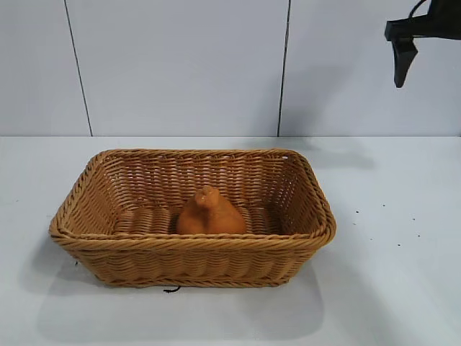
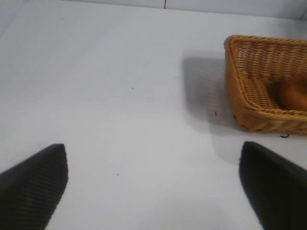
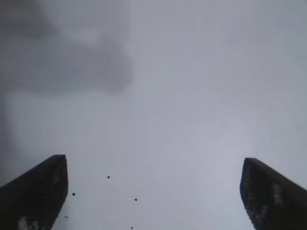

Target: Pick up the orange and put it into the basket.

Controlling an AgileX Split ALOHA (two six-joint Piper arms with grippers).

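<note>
One orange [image 1: 210, 213]: sitting upright on the basket floor, near the front wall, knob pointing up; looking already delivered.
Basket [image 1: 86, 180]: resting on the white table [image 1: 403, 259], roughly centred, holding only the orange.
Right gripper [image 3: 153, 191]: hanging high and well off to the right of the basket, fingers [image 1: 405, 61] spread wide, gripping nothing; probably standing clear because nothing remains to carry.
Left gripper [image 2: 153, 187]: parking low over bare table well apart from the basket, spread wide, carrying nothing.
</note>
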